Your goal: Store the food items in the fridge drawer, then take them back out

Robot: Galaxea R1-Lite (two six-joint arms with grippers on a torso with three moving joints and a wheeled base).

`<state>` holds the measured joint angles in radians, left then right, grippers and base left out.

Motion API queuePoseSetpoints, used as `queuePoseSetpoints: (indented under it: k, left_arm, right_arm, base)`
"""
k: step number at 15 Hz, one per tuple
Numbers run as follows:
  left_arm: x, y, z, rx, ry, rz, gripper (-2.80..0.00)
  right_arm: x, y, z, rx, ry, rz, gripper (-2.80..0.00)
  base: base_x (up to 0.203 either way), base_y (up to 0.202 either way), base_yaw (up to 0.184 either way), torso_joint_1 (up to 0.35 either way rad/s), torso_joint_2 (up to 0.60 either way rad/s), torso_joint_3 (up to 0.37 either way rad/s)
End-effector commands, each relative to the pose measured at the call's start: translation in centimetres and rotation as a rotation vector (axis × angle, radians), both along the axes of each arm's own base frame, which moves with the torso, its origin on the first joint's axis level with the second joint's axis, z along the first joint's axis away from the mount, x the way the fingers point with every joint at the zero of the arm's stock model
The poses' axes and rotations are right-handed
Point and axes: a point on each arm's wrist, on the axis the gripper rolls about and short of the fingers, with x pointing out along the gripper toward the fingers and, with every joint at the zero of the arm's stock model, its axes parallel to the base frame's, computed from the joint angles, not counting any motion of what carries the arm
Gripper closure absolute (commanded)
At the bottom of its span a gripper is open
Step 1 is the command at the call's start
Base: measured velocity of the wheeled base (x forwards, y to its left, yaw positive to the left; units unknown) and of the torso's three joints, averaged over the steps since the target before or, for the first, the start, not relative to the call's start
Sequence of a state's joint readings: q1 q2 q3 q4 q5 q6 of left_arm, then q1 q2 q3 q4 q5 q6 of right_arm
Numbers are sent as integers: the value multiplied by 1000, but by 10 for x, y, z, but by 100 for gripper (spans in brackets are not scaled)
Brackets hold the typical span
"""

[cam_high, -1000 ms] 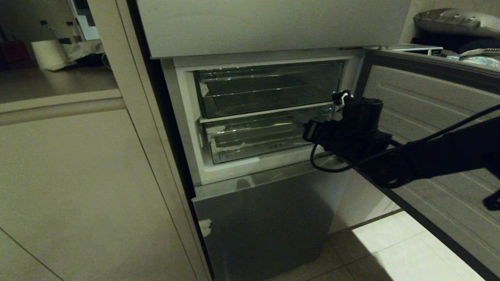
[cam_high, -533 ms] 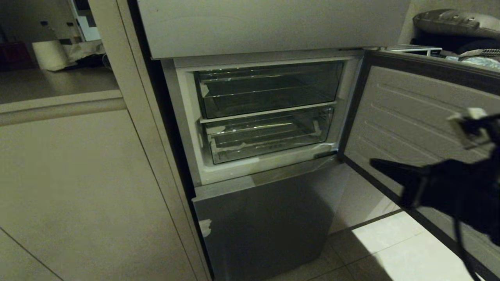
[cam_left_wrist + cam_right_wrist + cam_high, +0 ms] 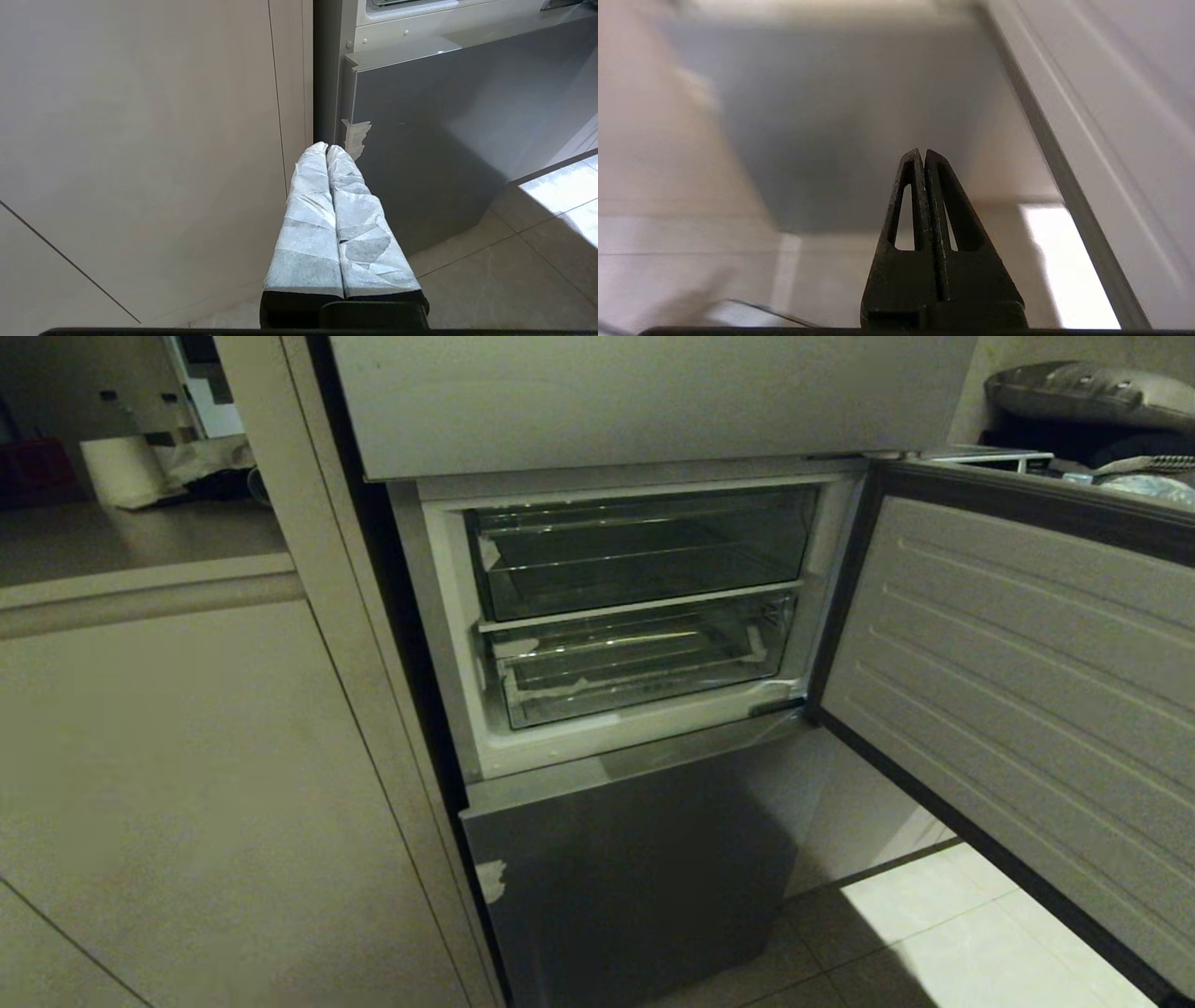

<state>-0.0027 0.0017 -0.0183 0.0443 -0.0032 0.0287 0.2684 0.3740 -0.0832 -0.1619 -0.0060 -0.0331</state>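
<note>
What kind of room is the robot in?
Probably a home kitchen. There is a fridge with its middle door swung open, clear drawers inside, pale cabinet panels beside it and a tiled floor.

I'm looking into a home kitchen: a grey metallic fridge stands built in beside tall, flat beige cabinet panels, its middle door swung open on two clear plastic drawers. Pale glossy floor tiles lie below, and a cluttered countertop sits behind on my left.
</note>
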Motion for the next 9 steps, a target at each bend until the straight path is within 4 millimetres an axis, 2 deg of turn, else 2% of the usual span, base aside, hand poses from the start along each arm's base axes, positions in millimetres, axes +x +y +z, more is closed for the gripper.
queuePoseSetpoints:
  k: [1, 7, 9]
  left_arm:
    - [0, 0, 0, 0, 1, 0, 0]
    - [0, 0, 0, -4, 2, -1, 0]
    - [0, 0, 0, -5, 2, -1, 0]
  right_arm:
    - [-9, -4, -29, -56, -28, -134, 0]
    - [-12, -3, -38, -89, 24, -187, 0]
    - [-23, -2, -41, -81, -86, -198, 0]
  base:
    - [0, 0, 0, 0, 0, 0]
    - [0, 0, 0, 0, 0, 0]
    - [0, 0, 0, 0, 0, 0]
